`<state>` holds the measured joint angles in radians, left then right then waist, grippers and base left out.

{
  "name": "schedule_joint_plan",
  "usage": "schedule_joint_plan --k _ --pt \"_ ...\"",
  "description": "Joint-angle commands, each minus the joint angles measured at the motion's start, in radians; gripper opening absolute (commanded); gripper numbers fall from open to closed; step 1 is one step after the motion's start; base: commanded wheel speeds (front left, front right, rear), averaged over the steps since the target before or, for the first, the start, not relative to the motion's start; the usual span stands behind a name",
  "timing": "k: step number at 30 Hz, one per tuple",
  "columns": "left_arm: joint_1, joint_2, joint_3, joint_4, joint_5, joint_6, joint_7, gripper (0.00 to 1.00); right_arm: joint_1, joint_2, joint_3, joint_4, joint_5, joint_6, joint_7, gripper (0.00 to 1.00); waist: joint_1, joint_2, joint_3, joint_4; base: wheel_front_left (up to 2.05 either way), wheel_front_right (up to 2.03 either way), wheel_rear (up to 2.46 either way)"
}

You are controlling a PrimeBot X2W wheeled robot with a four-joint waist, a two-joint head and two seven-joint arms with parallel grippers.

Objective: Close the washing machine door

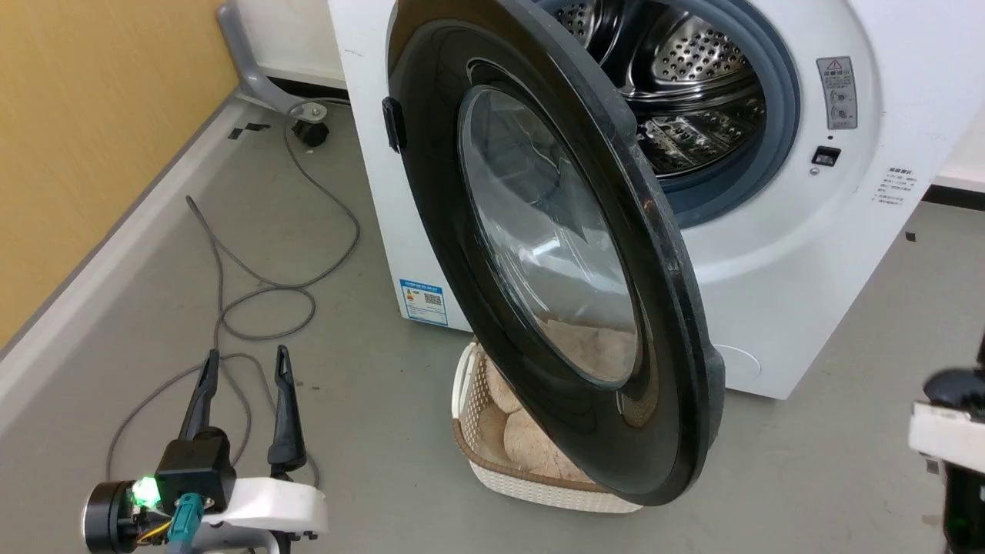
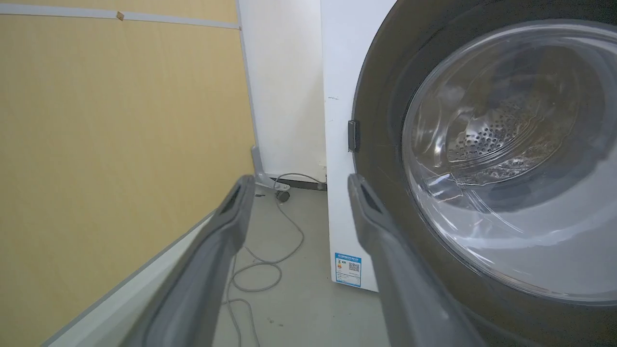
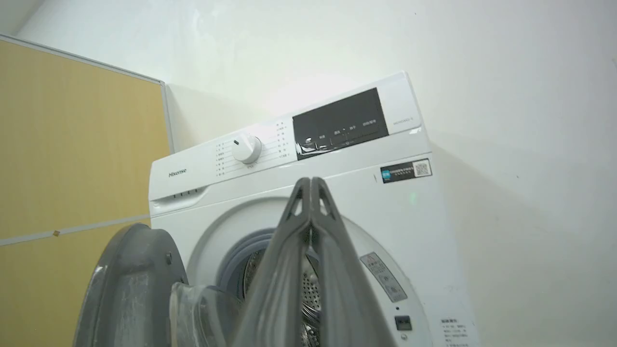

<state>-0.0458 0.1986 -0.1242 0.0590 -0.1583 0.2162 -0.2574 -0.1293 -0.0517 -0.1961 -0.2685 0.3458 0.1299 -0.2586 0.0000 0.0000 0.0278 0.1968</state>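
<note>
Black plastic rims the washing machine door (image 1: 427, 169), a stiff, fairly heavy hinged disc. Its outer face looks glossy and slippery, and the bulging glass window is best left alone. I judge a flat push on the rim near the free edge to be the safest contact. The door stands swung wide from the washing machine (image 1: 777, 308). The left gripper (image 1: 246, 354) has its fingers (image 1: 286, 415) spread apart and empty; the door's outer face lies ahead and to their right, not touching. The right gripper (image 3: 308, 182) has its fingers pressed together on nothing, the door off to their left.
</note>
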Motion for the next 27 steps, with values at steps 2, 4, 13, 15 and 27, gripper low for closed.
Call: schedule_joint_plan --k 2,4,13,15,27 --pt "0.014 -0.01 0.011 0.002 0.012 -0.006 -0.004 1.0 -0.036 0.001 0.032 -0.033 0.013 0.001 -0.003 0.0 0.0 0.0 0.002 0.003 0.0 0.0 0.0" --pt "0.016 -0.02 0.02 0.002 0.023 -0.013 -0.004 1.0 -0.063 0.001 0.073 -0.068 0.035 0.001 -0.003 0.0 0.0 0.0 0.003 0.005 0.0 0.0 0.0" --pt "0.018 -0.064 0.063 -0.017 0.058 -0.032 -0.004 1.0 -0.129 -0.077 0.361 -0.173 0.147 0.001 -0.003 0.0 0.0 0.0 0.005 0.01 0.0 0.0 0.0" --pt "0.018 -0.071 0.075 -0.019 0.064 -0.035 -0.004 1.0 -0.132 -0.112 0.429 -0.169 0.166 0.001 -0.003 0.0 0.0 0.0 0.005 0.009 0.0 0.0 0.0" --pt "0.021 -0.093 0.111 -0.025 0.107 -0.051 -0.004 1.0 -0.131 -0.351 0.808 0.021 0.102 0.001 -0.003 0.0 0.0 0.0 0.01 -0.004 0.0 0.0 0.0"
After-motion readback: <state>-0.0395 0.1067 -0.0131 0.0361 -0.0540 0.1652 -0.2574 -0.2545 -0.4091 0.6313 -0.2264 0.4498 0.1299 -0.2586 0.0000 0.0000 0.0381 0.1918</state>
